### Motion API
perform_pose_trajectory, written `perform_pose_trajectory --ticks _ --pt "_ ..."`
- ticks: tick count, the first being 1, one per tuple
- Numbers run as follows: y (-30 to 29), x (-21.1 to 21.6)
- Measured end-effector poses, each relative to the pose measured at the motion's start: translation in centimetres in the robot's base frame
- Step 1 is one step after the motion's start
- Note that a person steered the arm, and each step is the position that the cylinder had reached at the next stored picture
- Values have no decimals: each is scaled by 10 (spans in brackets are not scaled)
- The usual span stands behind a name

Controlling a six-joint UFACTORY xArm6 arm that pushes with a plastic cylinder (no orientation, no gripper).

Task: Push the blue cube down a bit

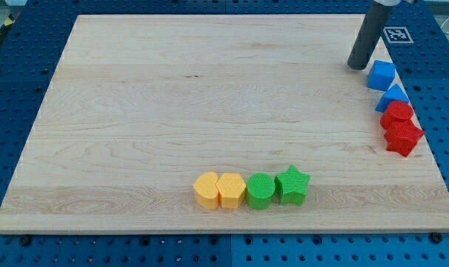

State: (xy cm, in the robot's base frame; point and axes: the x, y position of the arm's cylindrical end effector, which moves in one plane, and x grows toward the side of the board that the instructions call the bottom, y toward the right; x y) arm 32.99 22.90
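The blue cube (381,75) sits near the board's right edge, toward the view's top. My tip (356,67) rests on the board just left of and slightly above the cube, very close to it. Right below the cube lies a second blue block (393,96), wedge-like in shape. Below that come a red block (397,113) and a red star-like block (403,137), all in a tight column along the right edge.
A row of blocks lies near the board's bottom edge: a yellow rounded block (207,190), a yellow block (231,190), a green cylinder (260,190) and a green star (292,185). The wooden board (210,96) lies on a blue pegboard table.
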Motion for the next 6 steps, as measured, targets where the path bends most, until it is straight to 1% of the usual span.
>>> perform_pose_trajectory --ticks 1,2,3,5,6 --pt "6 -15" --pt "29 -16" --pt "40 -5" --pt "41 20" --pt "41 23"
